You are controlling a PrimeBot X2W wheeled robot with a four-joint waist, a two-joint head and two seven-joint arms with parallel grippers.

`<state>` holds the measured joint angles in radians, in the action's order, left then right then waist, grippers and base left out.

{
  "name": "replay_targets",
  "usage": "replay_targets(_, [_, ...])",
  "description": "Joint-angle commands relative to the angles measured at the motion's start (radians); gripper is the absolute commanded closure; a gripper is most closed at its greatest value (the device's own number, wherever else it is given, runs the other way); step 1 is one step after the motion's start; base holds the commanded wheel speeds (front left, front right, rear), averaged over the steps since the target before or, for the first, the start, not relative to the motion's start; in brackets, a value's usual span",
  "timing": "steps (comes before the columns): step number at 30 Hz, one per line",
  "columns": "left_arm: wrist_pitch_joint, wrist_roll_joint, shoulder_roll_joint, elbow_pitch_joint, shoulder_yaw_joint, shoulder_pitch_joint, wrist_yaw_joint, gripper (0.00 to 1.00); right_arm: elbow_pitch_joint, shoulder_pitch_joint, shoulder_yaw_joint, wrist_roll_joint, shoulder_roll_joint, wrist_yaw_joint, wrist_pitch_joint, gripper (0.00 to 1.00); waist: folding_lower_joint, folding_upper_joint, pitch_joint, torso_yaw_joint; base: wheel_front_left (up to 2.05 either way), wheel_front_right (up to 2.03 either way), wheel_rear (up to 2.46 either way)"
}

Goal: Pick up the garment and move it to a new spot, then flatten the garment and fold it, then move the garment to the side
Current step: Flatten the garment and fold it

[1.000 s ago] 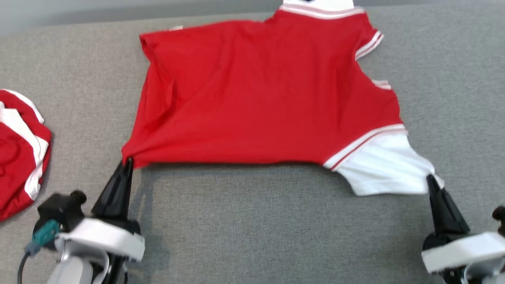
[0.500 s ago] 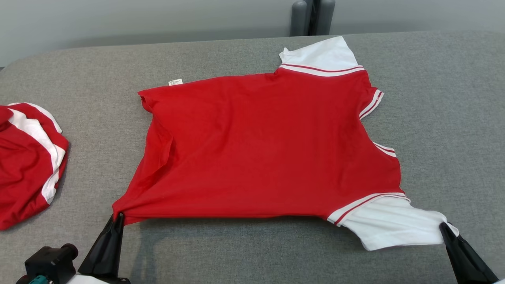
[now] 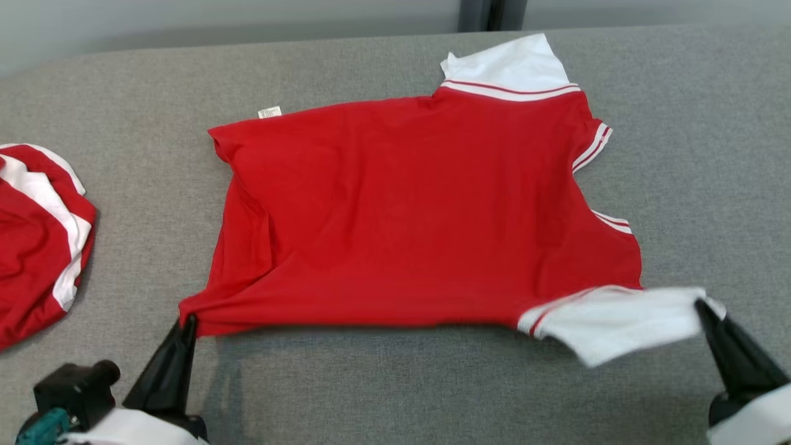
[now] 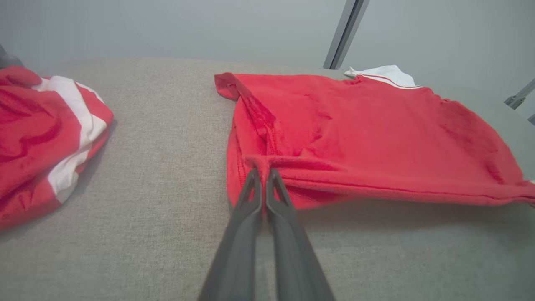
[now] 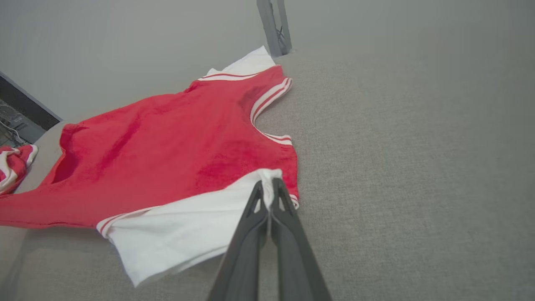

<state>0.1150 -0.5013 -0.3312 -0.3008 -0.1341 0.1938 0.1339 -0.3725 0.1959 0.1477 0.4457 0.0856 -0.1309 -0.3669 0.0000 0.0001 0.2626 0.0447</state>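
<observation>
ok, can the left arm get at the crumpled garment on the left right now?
Probably not yet: the left gripper is shut on the red shirt at its near corner. Bare table lies between it and the crumpled garment, so the way looks free after release.

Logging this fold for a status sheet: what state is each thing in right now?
Red T-shirt with white sleeves: spread out, near edge raised, pinched at two points.
Left end effector: shut on the T-shirt's red hem corner.
Right end effector: shut on its white sleeve tip.
Second red-and-white garment: crumpled in a heap, untouched.
Grey fabric table: bearing both garments.
</observation>
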Motion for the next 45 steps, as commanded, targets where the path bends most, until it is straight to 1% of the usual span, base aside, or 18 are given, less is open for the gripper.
replay_targets(1, [0.006, -0.009, -0.009, -0.004, 0.009, -0.039, -0.007, 1.0, 0.0, -0.051, -0.003, 0.001, 0.023, 0.0, -0.016, 1.0, 0.0, -0.0001, 0.026, -0.004, 0.0, 0.0, 0.0])
replay_targets(6, [0.011, -0.039, -0.017, 0.023, 0.026, -0.129, -0.029, 1.0, 0.049, -0.244, -0.035, 0.024, 0.102, 0.0, -0.065, 1.0, 0.0, -0.0001, 0.1, -0.001, 0.0, 0.0, 0.0])
replay_targets(7, [0.012, -0.048, -0.016, 0.034, 0.024, -0.154, -0.038, 1.0, 0.062, -0.278, -0.034, 0.007, 0.129, 0.0, -0.073, 1.0, 0.0, -0.0001, 0.121, 0.007, 0.0, 0.0, 0.0])
replay_targets(9, [0.007, -0.05, -0.018, 0.069, 0.017, -0.203, -0.054, 1.0, 0.095, -0.348, -0.053, 0.02, 0.142, 0.0, -0.087, 1.0, 0.0, -0.0001, 0.158, 0.02, 0.0, 0.0, 0.0])
replay_targets(11, [-0.002, -0.054, -0.011, 0.106, 0.009, -0.25, -0.068, 1.0, 0.131, -0.41, -0.069, 0.007, 0.177, 0.0, -0.1, 1.0, 0.0, -0.0001, 0.196, 0.034, 0.0, 0.0, 0.0])
replay_targets(18, [-0.054, -0.053, 0.028, 0.255, -0.033, -0.371, -0.115, 1.0, 0.255, -0.537, -0.125, 0.001, 0.204, 0.0, -0.076, 1.0, 0.0, -0.0001, 0.274, 0.074, 0.0, 0.0, 0.0])
replay_targets(23, [-0.089, -0.055, 0.049, 0.34, -0.054, -0.411, -0.137, 1.0, 0.324, -0.56, -0.149, 0.002, 0.206, 0.0, -0.033, 1.0, 0.0, -0.0001, 0.275, 0.088, 0.0, 0.0, 0.0])
replay_targets(26, [-0.102, -0.059, 0.057, 0.36, -0.061, -0.419, -0.147, 1.0, 0.341, -0.561, -0.163, 0.008, 0.205, 0.0, -0.014, 1.0, 0.0, -0.0001, 0.268, 0.089, 0.0, 0.0, 0.0])
replay_targets(27, [-0.107, -0.064, 0.061, 0.368, -0.068, -0.419, -0.158, 0.78, 0.348, -0.556, -0.166, 0.015, 0.2, 0.0, -0.002, 1.0, 0.0, -0.0001, 0.263, 0.089, 0.0, 0.0, 0.0])
replay_targets(28, [-0.109, -0.074, 0.07, 0.375, -0.071, -0.417, -0.165, 0.49, 0.35, -0.552, -0.165, 0.025, 0.192, 0.0, 0.017, 1.0, 0.0, -0.0001, 0.256, 0.088, 0.0, 0.0, 0.0])
replay_targets(29, [-0.126, -0.077, 0.074, 0.375, -0.067, -0.418, -0.169, 0.0, 0.352, -0.547, -0.158, 0.026, 0.189, 0.0, 0.04, 0.58, 0.0, -0.0001, 0.248, 0.087, 0.0, 0.0, 0.0])
replay_targets(30, [-0.137, -0.072, 0.071, 0.376, -0.063, -0.419, -0.168, 0.0, 0.356, -0.539, -0.149, 0.02, 0.189, 0.0, 0.062, 0.16, 0.0, -0.0001, 0.24, 0.085, 0.0, 0.0, 0.0])
replay_targets(31, [-0.153, -0.076, 0.078, 0.376, -0.06, -0.418, -0.167, 0.0, 0.357, -0.532, -0.136, 0.019, 0.179, 0.0, 0.091, 0.0, 0.0, -0.0001, 0.232, 0.083, 0.0, 0.0, 0.0])
replay_targets(34, [-0.218, -0.08, 0.099, 0.361, -0.034, -0.419, -0.153, 0.0, 0.346, -0.514, -0.099, -0.004, 0.143, 0.0, 0.191, 0.0, 0.0, -0.0001, 0.199, 0.07, 0.0, 0.0, 0.0])
replay_targets(37, [-0.29, -0.089, 0.118, 0.339, -0.013, -0.434, -0.163, 0.0, 0.328, -0.5, -0.052, -0.066, 0.111, 0.0, 0.316, 0.0, 0.0, -0.0001, 0.171, 0.054, 0.0, 0.0, 0.0])
replay_targets(39, [-0.328, -0.071, 0.115, 0.329, 0.006, -0.446, -0.153, 0.0, 0.319, -0.498, -0.041, -0.109, 0.091, 0.0, 0.401, 0.0, 0.0, -0.0001, 0.153, 0.04, 0.0, 0.0, 0.0])
replay_targets(41, [-0.352, -0.038, 0.114, 0.323, 0.022, -0.464, -0.142, 0.0, 0.316, -0.49, -0.033, -0.161, 0.091, 0.0, 0.467, 0.0, 0.0, -0.0001, 0.138, 0.03, 0.0, 0.0, 0.0])
replay_targets(45, [-0.374, 0.037, 0.11, 0.314, 0.049, -0.478, -0.119, 0.0, 0.345, -0.458, -0.04, -0.223, 0.064, 0.0, 0.537, 0.0, 0.0, -0.0001, 0.109, 0.005, 0.0, 0.0, 0.0])
